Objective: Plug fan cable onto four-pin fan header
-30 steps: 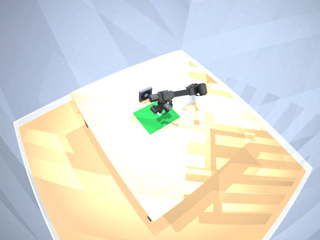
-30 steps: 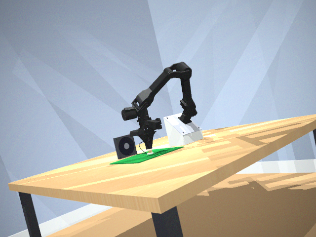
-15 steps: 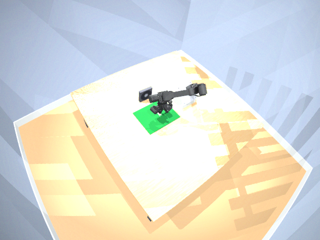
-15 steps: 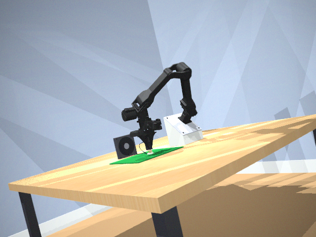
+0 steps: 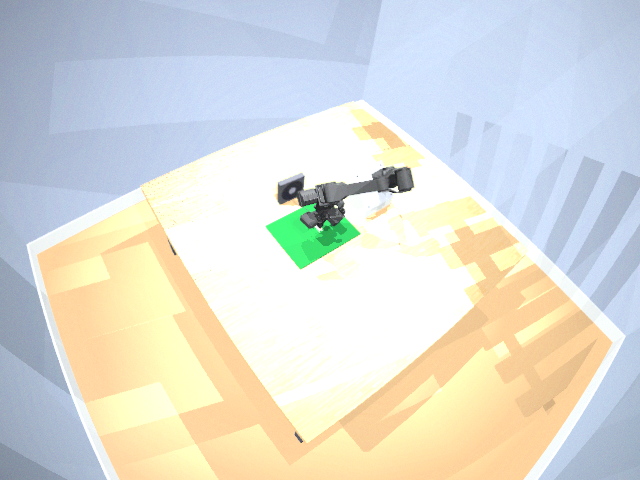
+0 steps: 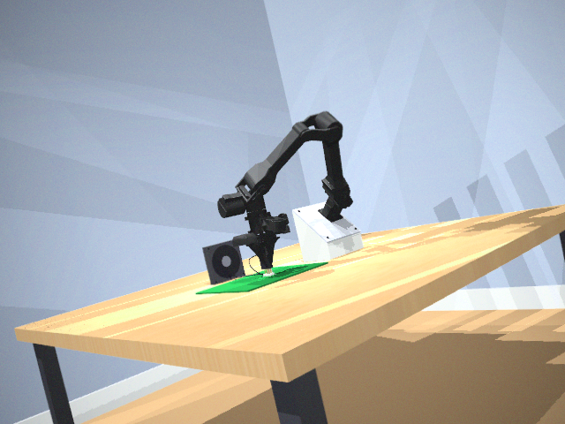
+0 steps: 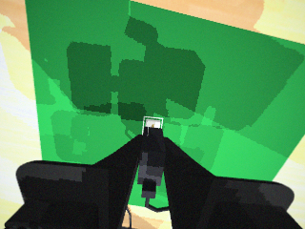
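The green board [image 5: 289, 232] [image 6: 228, 288] [image 7: 276, 76] lies flat on the table. The white four-pin header [image 6: 269, 275] [image 7: 152, 121] stands on it. My gripper [image 6: 267, 267] [image 7: 152, 140] points straight down over the header and is shut on the black plug [image 7: 150, 173], which sits between the fingers. In the exterior view pale pins show between the fingertips and the header's base. The plug's lower end overlaps the header in the wrist view; how deep it sits cannot be told. The thin black cable [image 6: 250, 264] loops toward the fan. The square dark fan [image 5: 291, 189] [image 6: 224, 261] stands upright beside the board.
The white slanted base block [image 6: 314, 237] carries the arm behind the board. The wooden table's front edge [image 6: 159, 358] is in front of the board, in the exterior view. The fan and its cable are close to the gripper's left side there.
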Robot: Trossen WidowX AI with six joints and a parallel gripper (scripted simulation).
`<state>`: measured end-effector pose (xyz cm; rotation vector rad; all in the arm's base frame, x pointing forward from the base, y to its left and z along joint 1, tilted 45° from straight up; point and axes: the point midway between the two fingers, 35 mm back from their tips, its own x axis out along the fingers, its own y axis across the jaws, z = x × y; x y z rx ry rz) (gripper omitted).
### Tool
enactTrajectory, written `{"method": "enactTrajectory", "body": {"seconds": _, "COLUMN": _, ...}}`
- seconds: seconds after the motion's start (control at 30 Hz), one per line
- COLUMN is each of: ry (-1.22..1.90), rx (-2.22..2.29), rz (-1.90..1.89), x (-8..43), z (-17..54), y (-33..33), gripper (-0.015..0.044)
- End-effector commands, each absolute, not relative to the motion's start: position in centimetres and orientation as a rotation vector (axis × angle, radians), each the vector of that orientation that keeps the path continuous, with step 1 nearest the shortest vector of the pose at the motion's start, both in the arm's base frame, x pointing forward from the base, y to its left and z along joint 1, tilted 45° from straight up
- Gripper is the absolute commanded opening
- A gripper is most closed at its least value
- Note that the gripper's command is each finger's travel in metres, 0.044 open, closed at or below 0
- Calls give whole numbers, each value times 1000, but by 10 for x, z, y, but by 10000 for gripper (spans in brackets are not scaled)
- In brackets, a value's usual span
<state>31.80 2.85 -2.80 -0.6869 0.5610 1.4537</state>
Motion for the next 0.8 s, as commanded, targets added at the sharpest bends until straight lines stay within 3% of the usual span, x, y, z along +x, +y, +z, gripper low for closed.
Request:
{"method": "enactTrajectory", "body": {"seconds": 0.0, "ry": 561, "rx": -681, "rz": 1452, "x": 318, "z": -29, "y": 30, "gripper": 0}}
{"method": "enactTrajectory", "body": {"seconds": 0.77, "ry": 561, "rx": -680, "rz": 1452, "x": 318, "z": -40, "y": 41, "gripper": 0}}
